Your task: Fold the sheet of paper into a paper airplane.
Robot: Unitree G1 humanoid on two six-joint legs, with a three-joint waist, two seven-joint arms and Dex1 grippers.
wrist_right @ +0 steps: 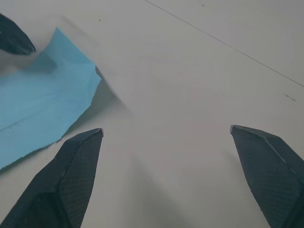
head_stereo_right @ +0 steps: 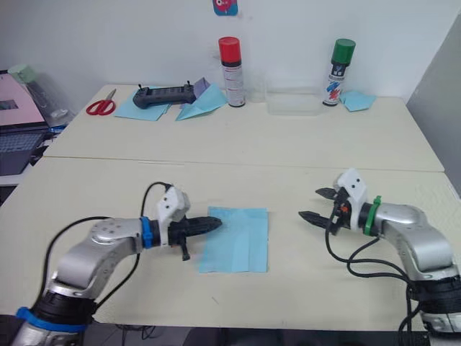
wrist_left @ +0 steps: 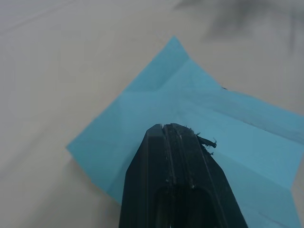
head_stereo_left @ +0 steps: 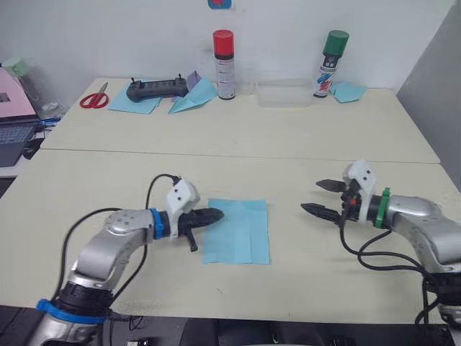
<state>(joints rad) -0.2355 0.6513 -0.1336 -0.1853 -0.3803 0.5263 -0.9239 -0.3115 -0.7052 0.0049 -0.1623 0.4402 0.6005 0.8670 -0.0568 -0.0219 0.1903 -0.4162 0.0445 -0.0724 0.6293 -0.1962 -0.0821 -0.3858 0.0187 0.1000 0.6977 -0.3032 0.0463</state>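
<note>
The sheet of paper (head_stereo_left: 239,231), light blue with crease lines, lies flat on the near table between my two arms. My left gripper (head_stereo_left: 218,214) is shut, and its tips rest over the sheet's left edge near the far corner; the left wrist view shows the closed fingers (wrist_left: 176,156) above the creased paper (wrist_left: 237,133). My right gripper (head_stereo_left: 318,197) is open and empty, hovering a hand's width to the right of the sheet. One lifted corner of the paper (wrist_right: 42,104) appears in the right wrist view.
On the far table stand a red-capped spray can (head_stereo_left: 224,63), a green-capped can (head_stereo_left: 330,62) and a clear tray (head_stereo_left: 286,94). Red scissors (head_stereo_left: 94,98), a black controller (head_stereo_left: 157,89), flat blue sheets and a bigger blue dart (head_stereo_left: 193,99) lie at the far left. A laptop (head_stereo_left: 16,122) sits left.
</note>
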